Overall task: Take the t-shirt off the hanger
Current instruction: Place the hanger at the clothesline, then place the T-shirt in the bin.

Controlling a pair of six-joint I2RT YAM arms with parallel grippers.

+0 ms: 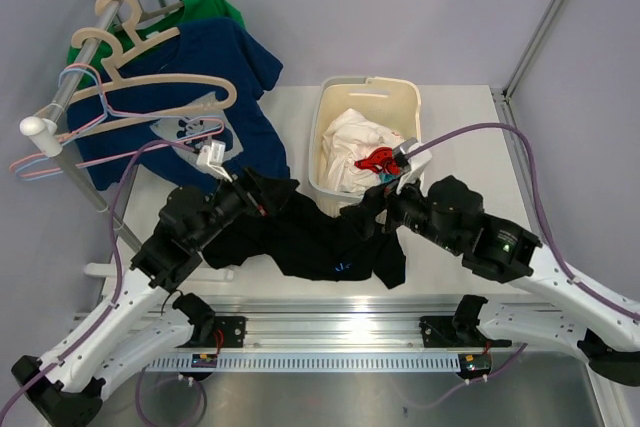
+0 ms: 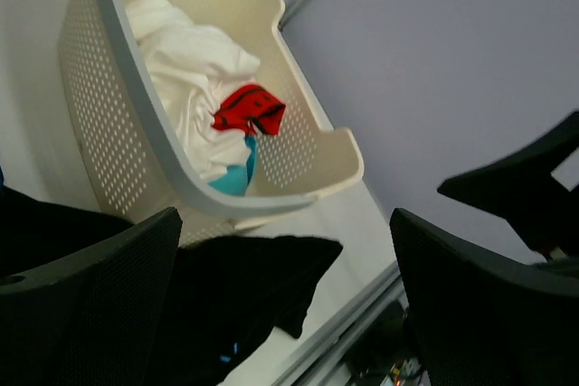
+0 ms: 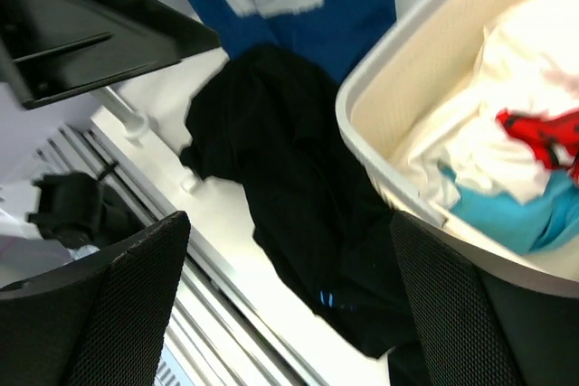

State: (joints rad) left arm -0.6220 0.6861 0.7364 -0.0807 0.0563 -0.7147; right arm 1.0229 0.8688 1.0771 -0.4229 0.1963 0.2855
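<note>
Two pincers are seen with jaws spread wide and nothing held between them. The left pincer (image 1: 213, 159) is raised at 11 o'clock of the black t-shirt (image 1: 310, 237), just in front of the lower hem of a blue t-shirt (image 1: 240, 62). The right pincer (image 1: 402, 169) is poised at the near rim of the basket (image 1: 368, 83), at 2 o'clock of the black garment. The black t-shirt is spread crumpled on the surface (image 1: 455, 117) between the two arms, with no hanger in it. Its far edge is pressed against the basket's near wall, and its near hem is stopped just short of the surface's front edge. The blue t-shirt is hung from the rail (image 1: 58, 97) at 10 o'clock, among beige hangers (image 1: 150, 83). Open white surface is seen at 3 o'clock of the basket, and a narrow strip is seen along the front edge.
</note>
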